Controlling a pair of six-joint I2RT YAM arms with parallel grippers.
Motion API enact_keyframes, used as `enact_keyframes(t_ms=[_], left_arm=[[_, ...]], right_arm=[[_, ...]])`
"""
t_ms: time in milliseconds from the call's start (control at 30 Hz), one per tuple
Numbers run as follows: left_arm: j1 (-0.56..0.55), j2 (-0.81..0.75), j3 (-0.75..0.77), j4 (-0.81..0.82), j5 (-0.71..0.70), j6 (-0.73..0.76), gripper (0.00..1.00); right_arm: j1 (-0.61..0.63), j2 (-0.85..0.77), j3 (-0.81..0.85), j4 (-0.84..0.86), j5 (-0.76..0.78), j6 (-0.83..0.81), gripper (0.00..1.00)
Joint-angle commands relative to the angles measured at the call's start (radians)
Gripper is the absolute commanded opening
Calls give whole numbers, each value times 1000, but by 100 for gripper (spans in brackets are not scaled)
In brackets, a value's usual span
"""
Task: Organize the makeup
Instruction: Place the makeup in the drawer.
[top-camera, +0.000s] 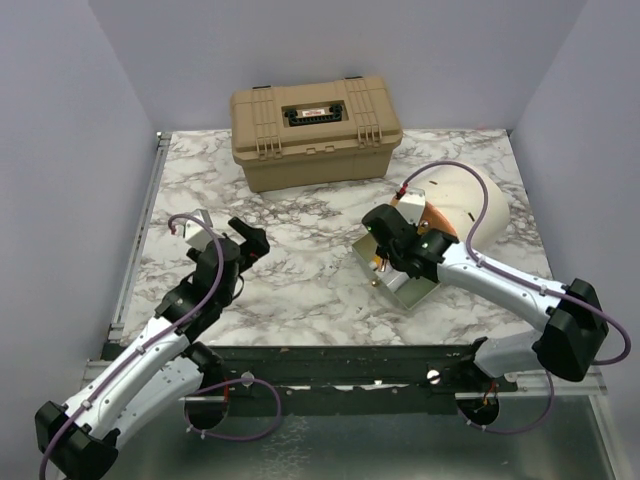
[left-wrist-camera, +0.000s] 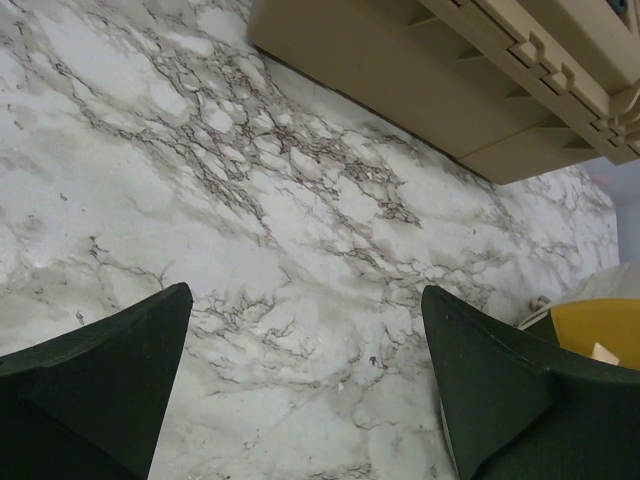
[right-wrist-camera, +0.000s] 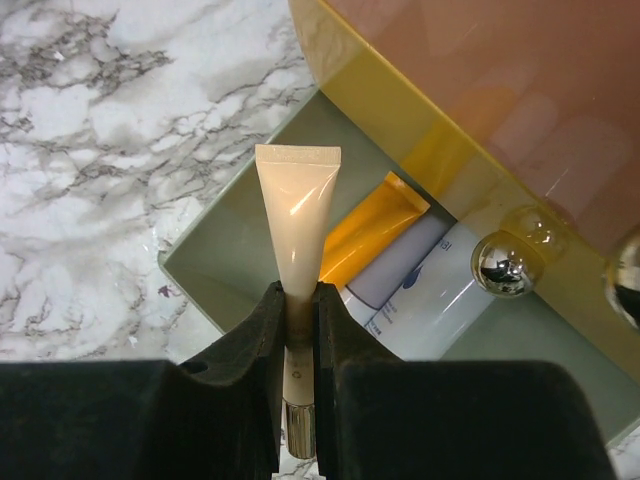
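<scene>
As the right hand (right-wrist-camera: 297, 300) clamps a pale tube (right-wrist-camera: 296, 215), the pouch (right-wrist-camera: 480, 90) sits beside.

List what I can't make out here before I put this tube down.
Top view: the tray's contents, covered by the right arm.
Right wrist view: the white tube's print, too small and partly behind the right hand holding the pale tube; anything under the tinted orange cover.
Left wrist view: the yellow object at the right edge, cut by the frame and a finger.
Tan case: inside, lid shut.

Marble table (top-camera: 300, 290): tan case (top-camera: 315, 130), round pouch (top-camera: 465, 200), grey tray (top-camera: 405, 293).
</scene>
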Motion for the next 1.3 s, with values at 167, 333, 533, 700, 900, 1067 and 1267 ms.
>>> enact_keyframes(t_ms=[167, 333, 533, 700, 900, 1067, 1267], left_arm=[[5, 0, 4, 13, -10, -3, 99], [5, 34, 17, 13, 7, 8, 99], [6, 74, 20, 27, 48, 7, 99], [6, 116, 27, 40, 96, -3, 99], [5, 126, 22, 62, 122, 5, 99], [6, 175, 30, 96, 192, 43, 99], [6, 246, 18, 209, 368, 95, 99]], right_arm=[[-50, 54, -29, -111, 12, 51, 15], [-54, 63, -32, -153, 55, 110, 20], [-60, 65, -29, -154, 48, 103, 37], [-59, 73, 1, -184, 53, 105, 41], [-59, 15, -6, -74, -46, -18, 32], [-60, 28, -33, 7, -135, -107, 22], [-59, 147, 13, -31, -166, -196, 1]])
